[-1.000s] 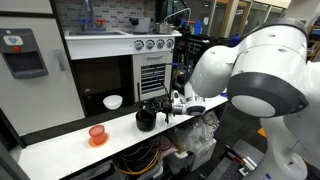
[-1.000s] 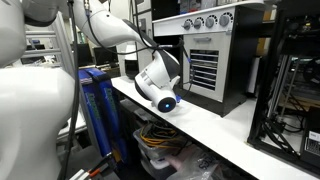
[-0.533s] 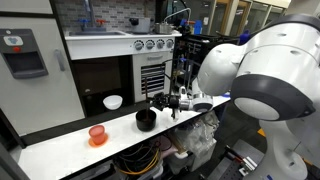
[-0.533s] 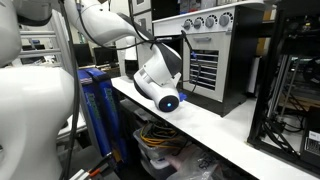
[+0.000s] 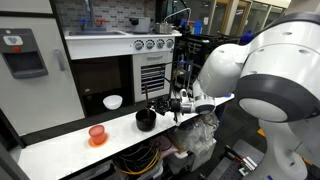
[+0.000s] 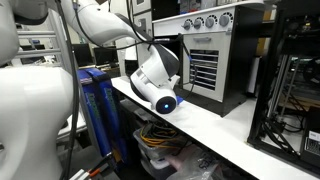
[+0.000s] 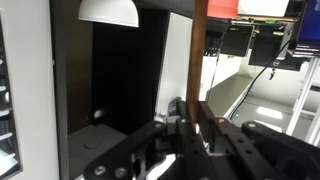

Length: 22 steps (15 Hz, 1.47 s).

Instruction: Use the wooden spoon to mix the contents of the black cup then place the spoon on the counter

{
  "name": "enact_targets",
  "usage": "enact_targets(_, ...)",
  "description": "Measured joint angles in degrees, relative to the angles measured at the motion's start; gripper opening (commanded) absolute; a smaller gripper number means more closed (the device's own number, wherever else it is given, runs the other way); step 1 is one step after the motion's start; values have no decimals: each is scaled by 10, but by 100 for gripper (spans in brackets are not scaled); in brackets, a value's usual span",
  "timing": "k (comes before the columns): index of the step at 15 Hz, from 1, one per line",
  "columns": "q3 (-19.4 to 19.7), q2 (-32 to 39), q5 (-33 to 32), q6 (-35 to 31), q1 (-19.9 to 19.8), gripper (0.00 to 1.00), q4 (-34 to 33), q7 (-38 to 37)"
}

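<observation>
Counted from the left in an exterior view, there is one orange-red cup [image 5: 97,134] near the counter's [image 5: 55,150] front edge. One white bowl [image 5: 113,102] sits farther back, in front of the dark oven opening. One black cup [image 5: 146,120] stands upright on the white top. Next comes one gripper [image 5: 165,105], and one white arm [image 5: 255,75] fills the right side. There is one wooden spoon [image 7: 200,60], which the wrist view shows most plainly.

Compared with a second ago, the orange-red cup, the white bowl and the black cup stand where they stood. The gripper overlapped the black cup's right rim then. It now sits at the same height after a small level move, still overlapping that rim. Where the arm hides the cup, its wrist [image 6: 157,85] has likewise stayed at the same height above the counter [image 6: 235,128].

In the wrist view the spoon's reddish-brown handle stands upright and runs from the top edge straight down into the gripper [image 7: 196,125]. The jaws are drawn in narrow and clamp the handle between them, one finger [image 7: 176,118] pressing on its left. The white bowl [image 7: 108,10] shows at the top left of that view. The spoon's lower end is hidden by the gripper there. It is thin in the exterior views, but one of them shows that it reaches into the black cup.
</observation>
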<state>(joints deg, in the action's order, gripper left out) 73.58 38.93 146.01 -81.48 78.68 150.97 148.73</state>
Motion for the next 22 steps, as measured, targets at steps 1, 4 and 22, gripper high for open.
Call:
enact_targets(1, -1, -2, -8, 0, 0, 4, 0, 0)
enact_targets(4, -2, -6, -16, 0, 2, 4, 0, 0)
enact_targets(22, 26, 20, 32, 8, 13, 4, 2, 1)
